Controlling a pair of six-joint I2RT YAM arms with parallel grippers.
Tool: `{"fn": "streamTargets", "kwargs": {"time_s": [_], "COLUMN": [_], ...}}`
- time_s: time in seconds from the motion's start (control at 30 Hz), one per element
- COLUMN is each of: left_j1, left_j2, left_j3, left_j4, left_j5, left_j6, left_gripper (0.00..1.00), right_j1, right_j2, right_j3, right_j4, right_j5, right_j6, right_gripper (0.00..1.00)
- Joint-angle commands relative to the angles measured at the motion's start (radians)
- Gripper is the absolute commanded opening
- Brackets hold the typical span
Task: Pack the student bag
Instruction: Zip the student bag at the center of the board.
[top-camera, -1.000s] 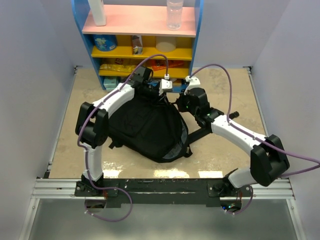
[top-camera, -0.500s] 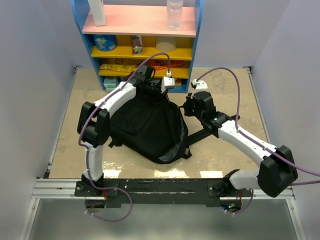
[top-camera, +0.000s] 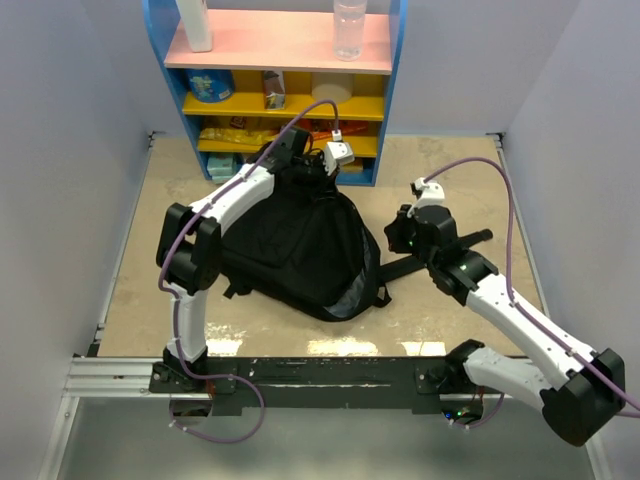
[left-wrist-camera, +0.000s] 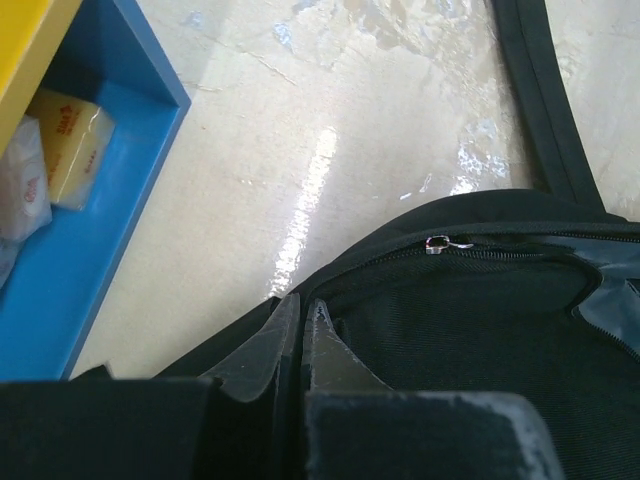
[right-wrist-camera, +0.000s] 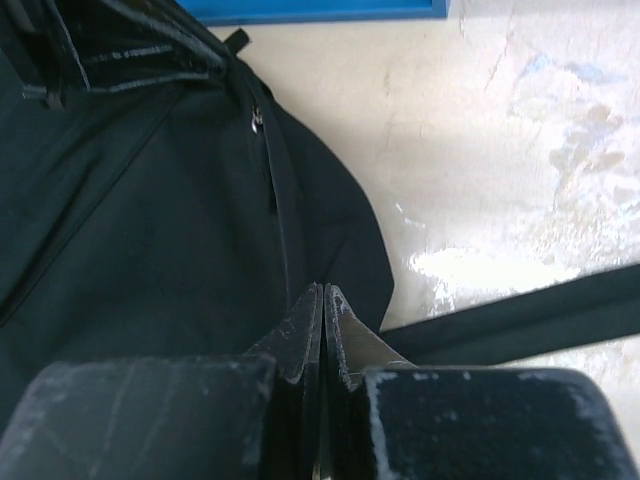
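The student bag (top-camera: 300, 250), a large black backpack, lies in the middle of the floor with its top towards the shelf. My left gripper (top-camera: 312, 172) is at the bag's top. In the left wrist view it (left-wrist-camera: 301, 305) is shut on the fabric rim of the bag (left-wrist-camera: 470, 340), near a silver zip pull (left-wrist-camera: 436, 243). My right gripper (top-camera: 402, 232) is to the right of the bag. In the right wrist view it (right-wrist-camera: 324, 292) is shut and empty, above the bag's side (right-wrist-camera: 150, 230) and a shoulder strap (right-wrist-camera: 530, 315).
A blue shelf unit (top-camera: 275, 90) with yellow shelves stands just behind the bag, holding bottles, a tin and packets. Its blue side (left-wrist-camera: 100, 200) is close to my left gripper. A black strap (top-camera: 470, 240) lies on the floor to the right. Walls close in both sides.
My right arm has pulled back to the right and towards the near edge, away from the bag's top. My left gripper has stayed at the bag's top, shifting slightly towards the shelf.
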Motion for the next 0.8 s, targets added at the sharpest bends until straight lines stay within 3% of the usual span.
{"fn": "streamTargets", "kwargs": {"time_s": [0.0, 0.1, 0.23, 0.43, 0.63, 0.77], "left_j1": [0.004, -0.011, -0.025, -0.025, -0.025, -0.025], "left_j2": [-0.023, -0.026, -0.052, -0.073, -0.079, -0.089], "left_j3": [0.052, 0.052, 0.020, -0.020, -0.026, -0.040], "left_j4": [0.090, 0.052, 0.056, 0.076, 0.089, 0.110], "left_j5": [0.004, 0.030, 0.049, 0.050, 0.057, 0.053], "left_j6": [-0.054, -0.044, -0.044, -0.039, -0.042, -0.050], "left_gripper": [0.00, 0.00, 0.00, 0.00, 0.00, 0.00], "right_j1": [0.006, 0.006, 0.008, 0.006, 0.012, 0.022], "right_j2": [-0.039, 0.050, 0.197, 0.378, 0.394, 0.310], "right_j3": [-0.031, 0.009, 0.124, 0.242, 0.210, 0.193], "right_j4": [-0.019, 0.039, 0.099, 0.125, 0.135, 0.113], "right_j5": [-0.016, -0.039, -0.067, -0.113, -0.101, -0.056], "right_j6": [0.055, 0.025, -0.037, -0.091, -0.107, -0.072], "right_gripper": [0.00, 0.34, 0.53, 0.52, 0.40, 0.40]}}
